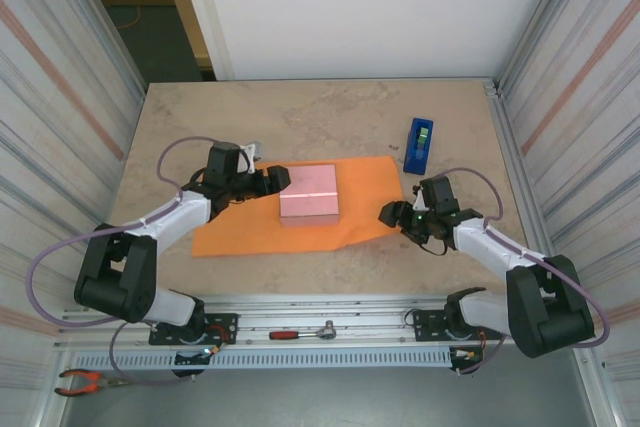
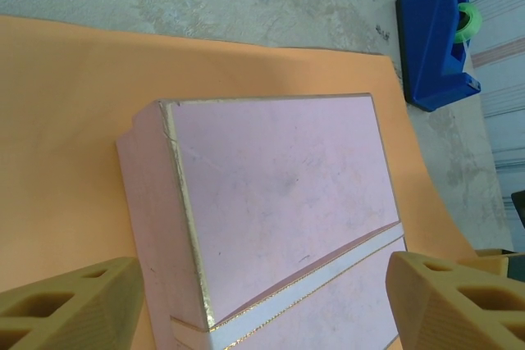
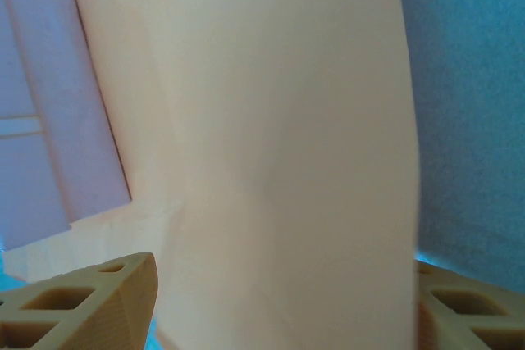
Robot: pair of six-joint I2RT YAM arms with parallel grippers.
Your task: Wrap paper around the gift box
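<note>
Left gripper [image 1: 277, 180] [image 2: 262, 275]: jaws wide open, nothing gripped. It sits just beside the box's left edge, over the paper. In the left wrist view the tan fingers [image 2: 70, 307] frame the near end of the box. One finger is close against its side wall, the other in front of its top face. Can't tell if either touches.

Right gripper [image 1: 387, 213] [image 3: 285, 268]: jaws also well apart, not pinching anything. It is at the paper's right edge, near the near-right corner. In the right wrist view the paper runs between the fingers [image 3: 82, 305], with the sheet's right edge just inside the right-hand one. That view is blurry, so contact is unclear.

Box [image 1: 309, 193] [image 2: 279, 202] [image 3: 41, 145]: pale pink, flat, lying lid up on the paper, roughly mid-sheet and nearer the far edge. Gold trim along the edges and a white band across the top.

Paper [image 1: 240, 232] [image 2: 57, 120] [image 3: 279, 161]: orange, spread on the table [image 1: 330, 117] with its near-right part bent up, unfolded. It sticks out on both the left and right of the box, none of it over the box.

Tape dispenser [image 1: 419, 144] [image 2: 435, 47]: blue with a green roll, on bare table beyond the paper's far-right corner, apart from it.

Ratchet [image 1: 305, 332] lies on the near rail between the arm bases, and pliers [image 1: 85, 380] at the bottom left.
</note>
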